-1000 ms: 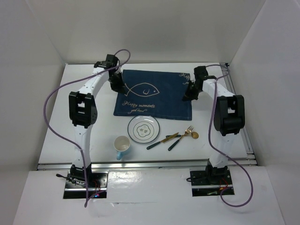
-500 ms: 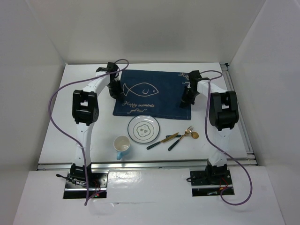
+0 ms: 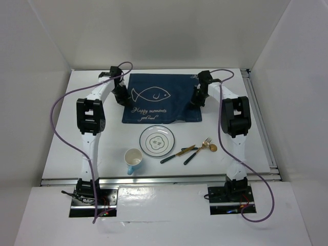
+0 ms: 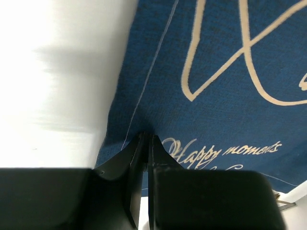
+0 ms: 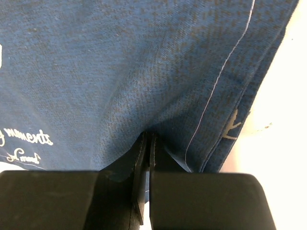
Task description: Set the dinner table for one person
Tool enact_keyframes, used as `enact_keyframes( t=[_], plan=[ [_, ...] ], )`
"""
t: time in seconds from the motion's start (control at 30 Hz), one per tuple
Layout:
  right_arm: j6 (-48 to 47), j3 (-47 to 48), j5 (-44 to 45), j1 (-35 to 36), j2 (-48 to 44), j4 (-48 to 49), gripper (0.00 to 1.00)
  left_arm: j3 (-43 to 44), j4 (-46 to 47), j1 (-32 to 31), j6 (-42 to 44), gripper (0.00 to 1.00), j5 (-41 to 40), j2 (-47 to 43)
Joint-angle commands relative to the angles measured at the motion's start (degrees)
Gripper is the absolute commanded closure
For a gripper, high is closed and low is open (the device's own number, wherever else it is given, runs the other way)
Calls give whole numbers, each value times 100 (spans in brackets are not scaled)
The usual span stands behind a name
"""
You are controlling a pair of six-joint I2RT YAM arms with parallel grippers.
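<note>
Tabletop (image 3: 113, 138) overhead lies white beneath the arms, navy placemat (image 3: 164, 105) at its far middle; left-wrist view has left pincer (image 4: 146, 143) clamped on the placemat's edge, right-wrist view right pincer (image 5: 147, 140) apparently clamped likewise

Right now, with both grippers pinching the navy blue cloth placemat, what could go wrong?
1. The round white plate sits by the near edge of the navy blue cloth placemat; pulling the cloth nearer could shove it.
2. The left gripper and right gripper pinch thin side edges; one slip would skew it.
3. Its right edge looks doubled over and may land folded.
</note>
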Motion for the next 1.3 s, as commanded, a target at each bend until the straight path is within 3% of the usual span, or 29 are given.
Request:
enact_keyframes(
  t=[0.0,0.43,0.57,0.87,1.27],
  plan=[
    [-36,-298,449,138,415,-143,100,-809,-2,238,15,92,-671,17],
    [-97,-1319,968,191,-181,7,99,-2868,438,291,15,96,-1207,-1153],
    [-97,-2125,871,243,-577,261,100,-3324,508,291,15,96,-1260,-1303],
    [272,-3541,941,358,-1306,561,100,-3878,666,291,120,96,-1313,-1680],
    [377,-4387,1249,410,-1878,666,100,-4644,974,239,120,96,-1260,-2182]
  ],
)
